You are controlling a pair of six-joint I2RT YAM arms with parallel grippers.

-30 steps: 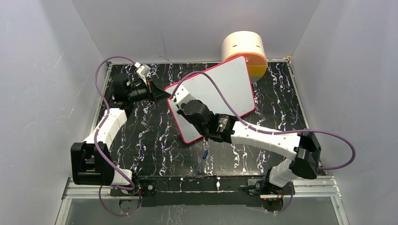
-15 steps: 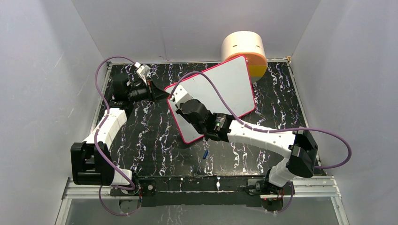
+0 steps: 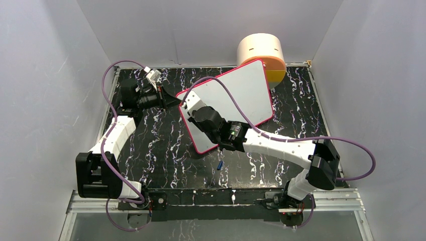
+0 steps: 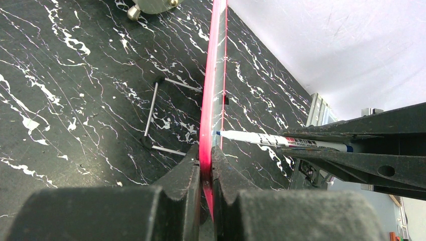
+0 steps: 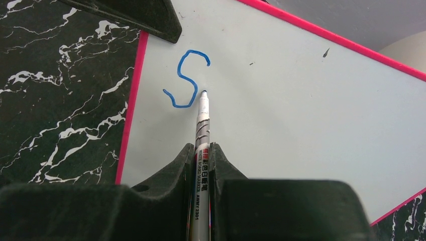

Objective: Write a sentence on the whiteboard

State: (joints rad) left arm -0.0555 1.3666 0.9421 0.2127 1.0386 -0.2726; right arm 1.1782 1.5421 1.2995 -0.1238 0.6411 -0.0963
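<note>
R tool [image 5: 202, 148] clamped on marker [image 5: 202, 118], shifted left vs moment ago; tip just right of done "S" [image 5: 187, 80], so 2nd letter next. L tool [image 4: 206, 159] pinching board [image 4: 213, 75] edge.

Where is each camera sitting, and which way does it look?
Top camera: high behind the robot, looking down on the table, whiteboard, left arm and right arm.
Left wrist camera: on the left arm, looking along the whiteboard's pink edge; its jaws pinch that edge.
Right wrist camera: on the right arm, looking down at the whiteboard's face; its jaws hold a marker beside a blue S.
Shared: both wrist views show the marker.
</note>
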